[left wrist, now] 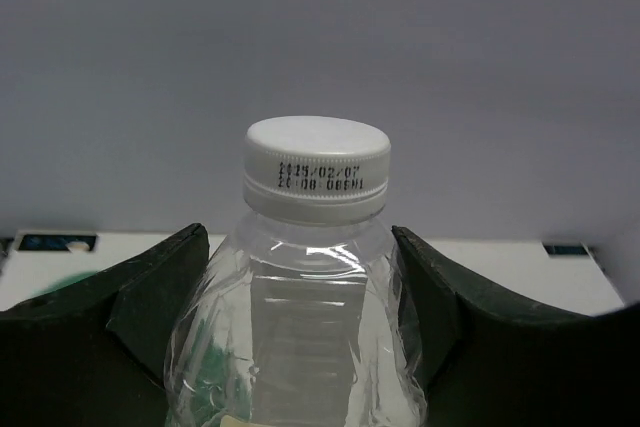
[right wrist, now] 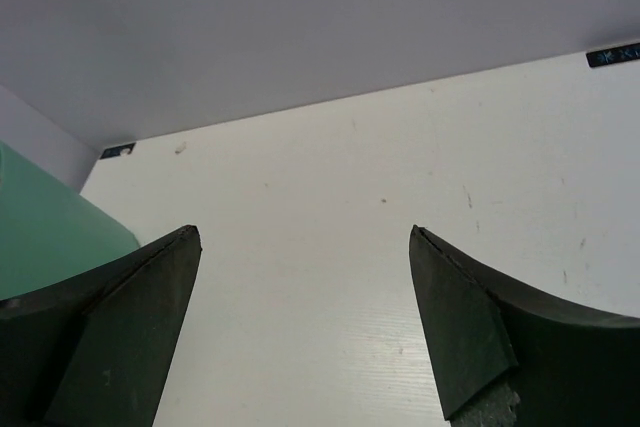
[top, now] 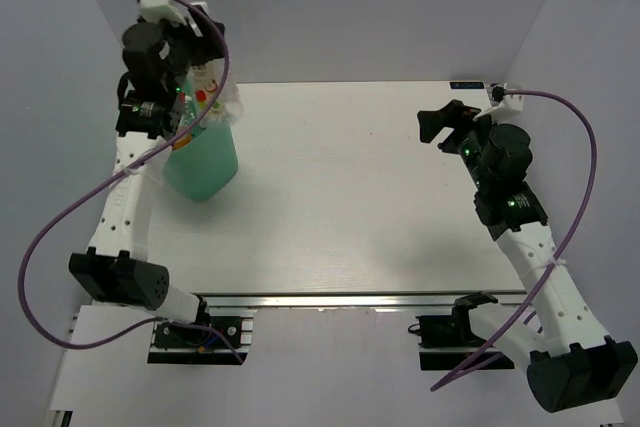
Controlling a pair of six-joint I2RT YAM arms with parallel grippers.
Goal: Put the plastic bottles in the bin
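In the top view the two arms start at 6 o'clock, at the near edge of the white table (top: 350, 207).

The right arm goes up the right side to about 2 o'clock. The right gripper (top: 437, 127) is there, well above the table. Its two dark fingers (right wrist: 120, 327) are spread wide apart. There is nothing between them, only bare table. From its own camera a bit of the green bin shows far off at 9 o'clock.

The left arm goes up the left side to about 10 o'clock. The bin (top: 205, 167) stands there on the table, close to the left wall. It is mint green and gets thinner toward the bottom.

The left gripper (left wrist: 300, 257) hangs over the open top of the bin. Its fingers (left wrist: 165, 287) are mostly open and press on both sides of a clear bottle (left wrist: 305, 337). The bottle stands upright between them. Its white cap (left wrist: 317, 167) sticks up above the fingers at 12 o'clock and has small black print on its side.

At the mouth of the bin some plastic bottles (top: 208, 99) show, with bits of red and green on them. The arm hides most of them, so I cannot tell how many there are.
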